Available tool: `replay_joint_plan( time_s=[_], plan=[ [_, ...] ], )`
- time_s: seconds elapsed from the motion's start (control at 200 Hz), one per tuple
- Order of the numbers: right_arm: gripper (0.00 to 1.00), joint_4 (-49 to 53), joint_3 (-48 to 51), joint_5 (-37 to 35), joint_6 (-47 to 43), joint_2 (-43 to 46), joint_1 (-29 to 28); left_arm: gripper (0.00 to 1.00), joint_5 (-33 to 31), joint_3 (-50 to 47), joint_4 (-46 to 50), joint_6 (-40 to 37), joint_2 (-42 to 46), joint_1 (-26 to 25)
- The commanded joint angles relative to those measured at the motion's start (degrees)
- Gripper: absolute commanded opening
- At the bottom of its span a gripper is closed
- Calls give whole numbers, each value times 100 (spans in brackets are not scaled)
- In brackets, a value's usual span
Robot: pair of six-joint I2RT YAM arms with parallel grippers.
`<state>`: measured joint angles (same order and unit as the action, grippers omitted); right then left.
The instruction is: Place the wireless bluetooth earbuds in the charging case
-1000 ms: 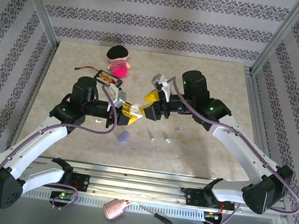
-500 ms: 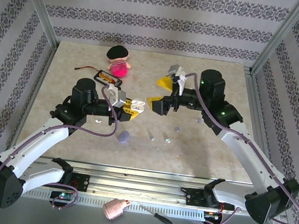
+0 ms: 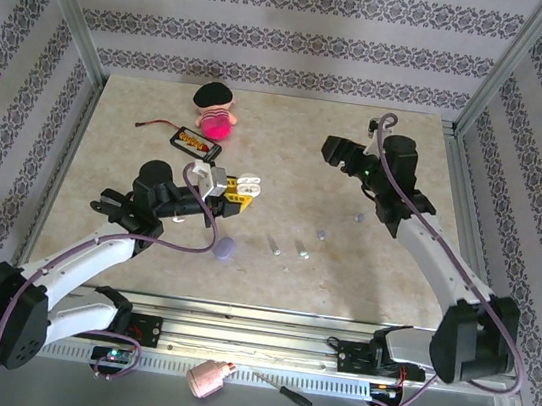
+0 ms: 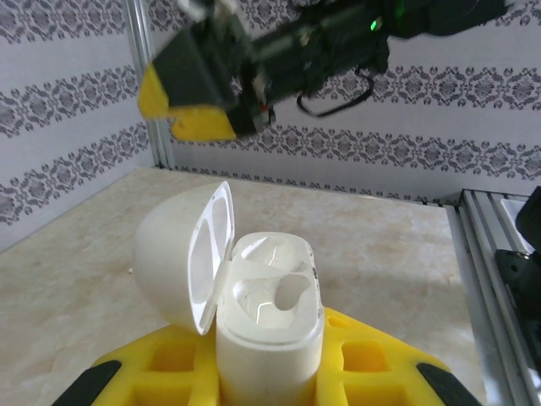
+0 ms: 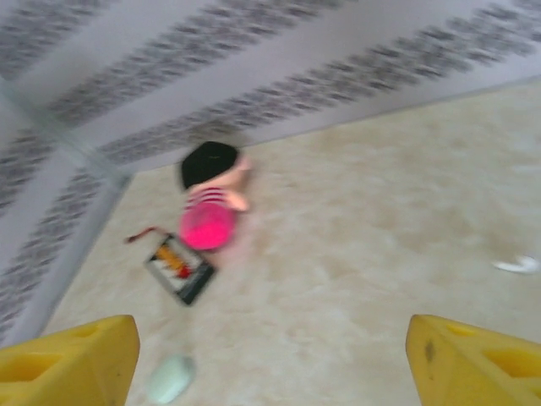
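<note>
White plastic charging case (image 3: 244, 188), lid swung open, sits clenched in the jaws of the left gripper (image 3: 235, 191), raised over the surface (image 3: 282, 124) left of centre. The right gripper (image 3: 331, 152) hangs high and well apart from it. The loose earbuds lie on the surface between the arms: left stem bud (image 3: 272, 245), right stem bud (image 3: 301, 253), lilac bud (image 3: 321, 234), white bud (image 3: 358, 216).

Left wrist: the case stands upright between yellow fingers with its wells facing up. Glare hides whether either well is filled.

Right wrist: the jaws are released, tips wide apart at the lower corners with nothing between. A doll (image 5: 210, 203) lies beyond, blurred.

Handling, as a judgement: the buds look light, hard and glossy, so they are likely to squirt out of a pinch. Best taken across the head, stem left free to drop into a well.
</note>
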<state>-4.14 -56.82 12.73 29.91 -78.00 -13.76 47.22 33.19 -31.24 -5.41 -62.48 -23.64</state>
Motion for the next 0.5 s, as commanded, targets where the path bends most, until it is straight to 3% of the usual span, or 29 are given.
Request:
replay_joint_plan(
  time_s=[0.0, 0.195, 0.495],
  plan=[
    [72, 12, -74, -905, 697, -708, 228, 0, -150, -75, -940, 81, -73, -84],
    [62, 666, -989, -1491, 835, -2116, 294, 0, -442, 12, -831, -214, -348, -90],
    [46, 1451, -2489, -2043, 757, -3688, 305, 0, -412, -30, -1304, 31, -650, -89]
  ],
)
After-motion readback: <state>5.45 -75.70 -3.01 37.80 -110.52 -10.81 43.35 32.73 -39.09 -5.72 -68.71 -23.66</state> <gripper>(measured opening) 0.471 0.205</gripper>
